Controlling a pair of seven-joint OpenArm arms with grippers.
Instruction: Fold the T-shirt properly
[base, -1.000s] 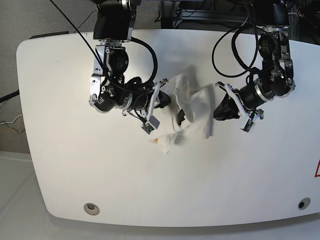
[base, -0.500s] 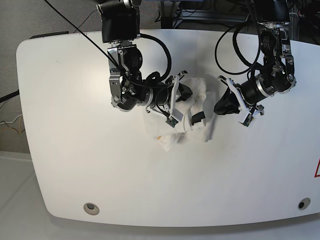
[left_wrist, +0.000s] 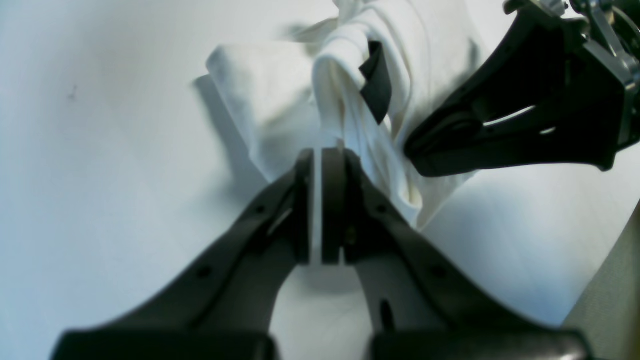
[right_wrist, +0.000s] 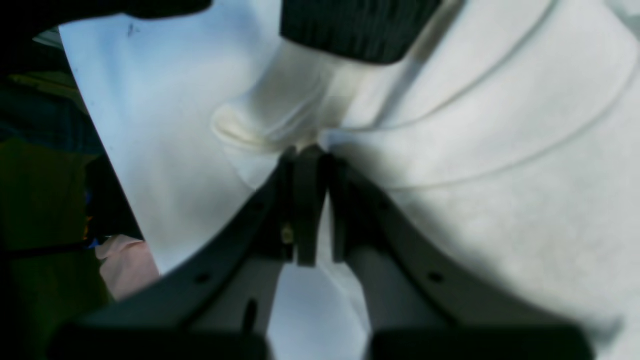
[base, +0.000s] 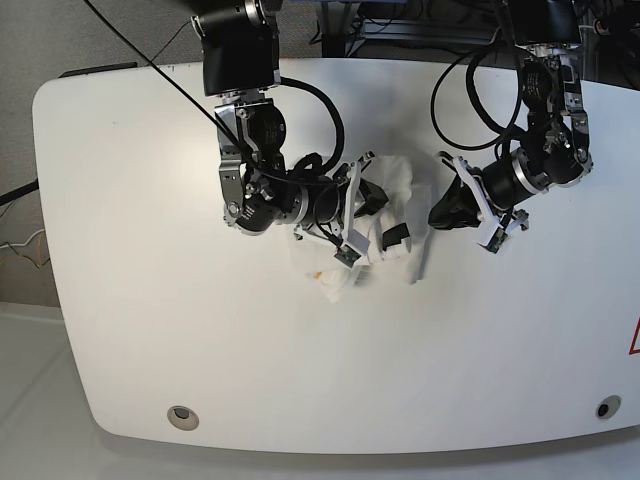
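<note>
Nearest the base camera, the white surface lies bare toward its front edge, with a small round fitting near the left corner and another near the right corner. A red marking shows at the right border.

Further in, at the middle of the surface, sits the T-shirt, bunched into a crumpled white heap rather than spread flat. A small orange spot of print shows at its lower left edge; the rest of the print cannot be made out. In the left wrist view the black neck label stands on a rolled fold of the cloth.

The right tool lies over the heap's left part. In its own wrist view its jaws are pressed together and a ridge of white cloth meets the tips; it seems to pinch the T-shirt, though the bite itself is small and shadowed.

The left tool reaches the heap's right edge. Its jaws are also pressed together, with a thin white sliver between them and the cloth lying below the tips, so it is not pinching the fabric.

Beyond the arms, black cables loop above the far edge of the surface.
</note>
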